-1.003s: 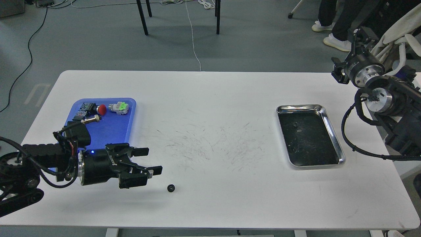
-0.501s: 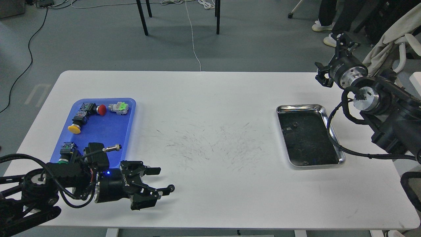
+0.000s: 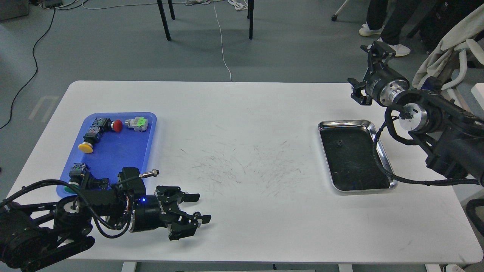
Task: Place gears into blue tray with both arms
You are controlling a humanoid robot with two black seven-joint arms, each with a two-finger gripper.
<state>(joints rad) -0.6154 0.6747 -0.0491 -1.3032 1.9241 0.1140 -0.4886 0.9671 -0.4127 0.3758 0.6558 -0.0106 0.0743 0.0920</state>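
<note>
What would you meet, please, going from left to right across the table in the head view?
Bright blue plastic tray → left gripper, open around the tiny black toothed gear → patch of dark scratch marks → shiny steel tray holding a second small gear → right gripper, raised beyond the table.

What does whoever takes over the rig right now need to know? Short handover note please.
Left end effector: low over the table's near left, fingers open around one gear; not closed on it.
Right end effector: raised beyond the table's far right corner; open, and nothing is seen in it.
Second gear: small dark piece in the steel tray, looks untouched.
Blue tray: holds push-buttons only, no gear seen in it.
Done: nothing placed.
Left: close on the near gear, carry it to the blue tray; right arm fetches the other gear from the steel tray.
</note>
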